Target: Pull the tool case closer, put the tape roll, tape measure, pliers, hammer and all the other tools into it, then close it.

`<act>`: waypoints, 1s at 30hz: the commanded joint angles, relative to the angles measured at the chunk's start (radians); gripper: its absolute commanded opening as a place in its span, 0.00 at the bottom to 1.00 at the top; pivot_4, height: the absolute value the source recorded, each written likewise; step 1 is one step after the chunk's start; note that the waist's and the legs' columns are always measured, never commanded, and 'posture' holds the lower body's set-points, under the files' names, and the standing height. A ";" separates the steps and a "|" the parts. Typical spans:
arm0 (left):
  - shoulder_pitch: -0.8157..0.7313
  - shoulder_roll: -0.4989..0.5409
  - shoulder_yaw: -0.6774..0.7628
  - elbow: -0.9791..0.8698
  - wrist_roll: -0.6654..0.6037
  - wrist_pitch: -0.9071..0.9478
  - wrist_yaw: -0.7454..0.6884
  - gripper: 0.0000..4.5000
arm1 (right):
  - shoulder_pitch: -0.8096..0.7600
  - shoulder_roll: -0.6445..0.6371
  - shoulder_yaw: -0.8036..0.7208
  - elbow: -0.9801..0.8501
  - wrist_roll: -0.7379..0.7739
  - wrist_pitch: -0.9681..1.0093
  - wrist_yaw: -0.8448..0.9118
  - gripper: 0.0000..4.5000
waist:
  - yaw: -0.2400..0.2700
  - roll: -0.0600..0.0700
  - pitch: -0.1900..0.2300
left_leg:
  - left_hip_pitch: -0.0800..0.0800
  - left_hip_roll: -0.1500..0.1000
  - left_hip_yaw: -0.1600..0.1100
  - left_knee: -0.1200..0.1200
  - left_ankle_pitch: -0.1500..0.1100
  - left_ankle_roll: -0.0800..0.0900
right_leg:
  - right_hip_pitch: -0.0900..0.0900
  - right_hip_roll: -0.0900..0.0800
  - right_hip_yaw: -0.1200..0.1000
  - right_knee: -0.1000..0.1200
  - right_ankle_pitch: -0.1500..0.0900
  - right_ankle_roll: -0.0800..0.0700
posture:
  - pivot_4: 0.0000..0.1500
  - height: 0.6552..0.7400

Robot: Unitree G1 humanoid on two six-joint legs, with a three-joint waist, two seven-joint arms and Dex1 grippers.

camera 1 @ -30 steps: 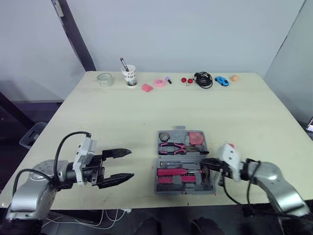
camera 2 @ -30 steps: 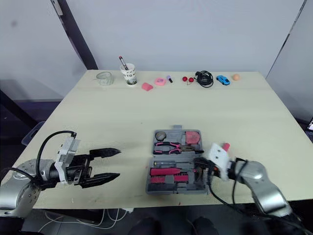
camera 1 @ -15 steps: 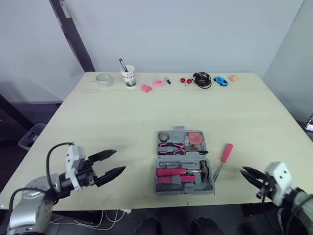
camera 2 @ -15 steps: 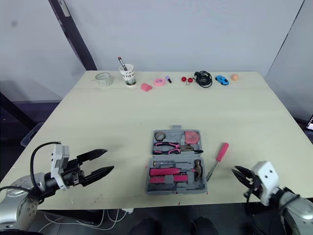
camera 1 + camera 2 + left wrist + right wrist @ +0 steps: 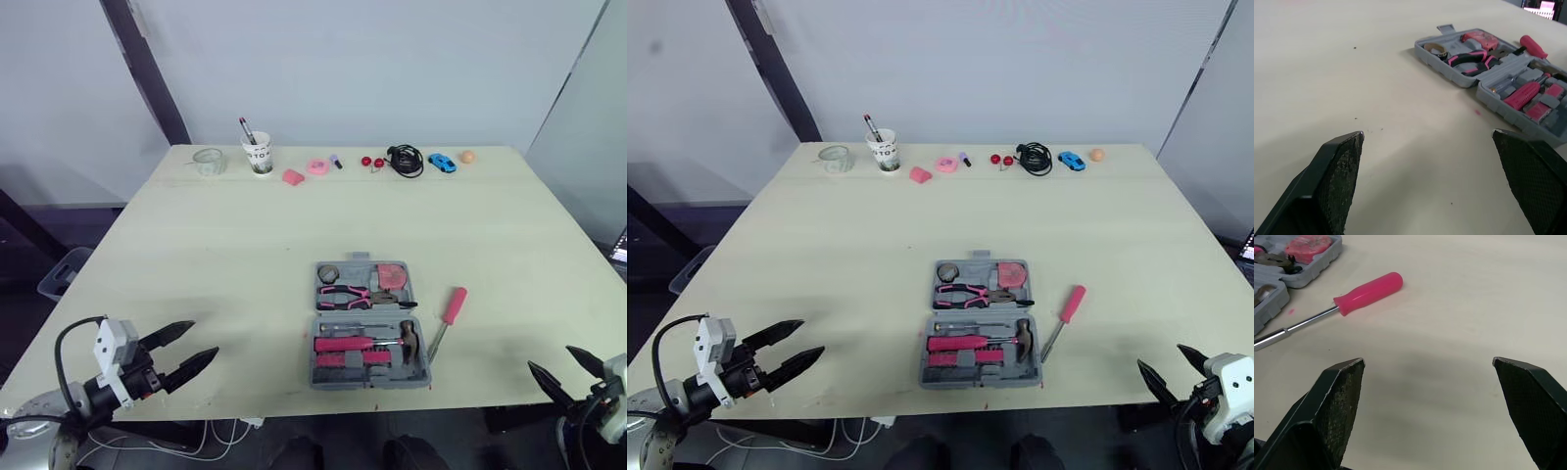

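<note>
Packing is nearly finished: 1 pink-handled screwdriver (image 5: pixel 444 318) lies outside the open tool case (image 5: pixel 370 364).
Head view: 1 tape roll (image 5: pixel 329 271), 1 tape measure (image 5: pixel 393 275), 1 pliers (image 5: pixel 345 293) and 1 hammer (image 5: pixel 408 335) are seated in the case; the screwdriver lies just beside its right edge; the left gripper (image 5: pixel 203 338) and right gripper (image 5: pixel 551 357) are held spread and empty at the table's (image 5: pixel 245 235) near edge. Left wrist view: the case is seen ahead. Right wrist view: the screwdriver is faced; a grasp on its handle is judged next, then closing.
</note>
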 commanded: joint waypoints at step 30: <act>-0.348 0.094 -0.270 -0.452 -0.053 0.204 -0.085 1.00 | -0.402 0.209 0.432 -0.211 -0.220 0.457 -0.550 0.98 | -0.001 0.001 -0.001 | -0.002 -0.005 -0.001 0.000 0.000 0.000 | 0.000 0.002 0.000 0.000 0.000 0.000 | 1.00 1.00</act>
